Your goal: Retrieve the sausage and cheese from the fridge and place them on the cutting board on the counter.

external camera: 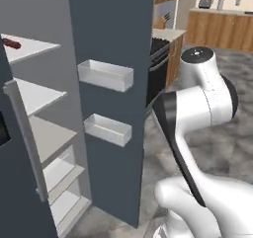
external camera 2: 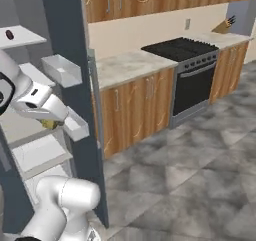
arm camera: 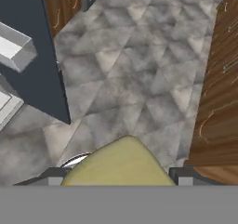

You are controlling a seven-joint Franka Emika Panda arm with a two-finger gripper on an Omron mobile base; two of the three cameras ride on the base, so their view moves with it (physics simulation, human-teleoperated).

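The cheese, a dull yellow wedge, sits right at the hand camera, between the end effector tips, which are clenched on it; its narrower end points away from the hand, toward the floor. It looks like the cheese carry is under way, and next it must swing from the open fridge to the tabletop. Farther back, the sausage lies on the top shelf near its front edge, its long axis running roughly front to back along the shelf.
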